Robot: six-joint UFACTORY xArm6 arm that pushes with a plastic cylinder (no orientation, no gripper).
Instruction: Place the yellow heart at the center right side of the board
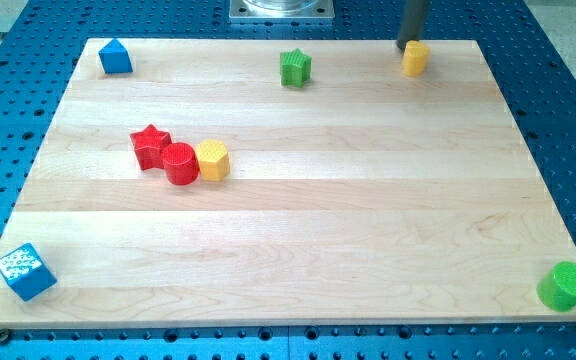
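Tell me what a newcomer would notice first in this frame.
Probably the tight cluster at the board's left middle: a red star, a red cylinder and a yellow hexagon touching in a row. Next, my tip at the view's top right, right behind the yellow heart. Lone blocks mark three corners: blue cube, green cylinder, blue house-shaped block.

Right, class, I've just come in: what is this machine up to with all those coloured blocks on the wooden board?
A robot arm's dark rod is pushing blocks around the wooden board. My tip sits at the view's top right, right behind the yellow heart, apparently touching it. That heart is meant for the centre right, so it is not there yet. The red star, red cylinder and yellow hexagon cluster at centre left; the other blocks sit along the edges.
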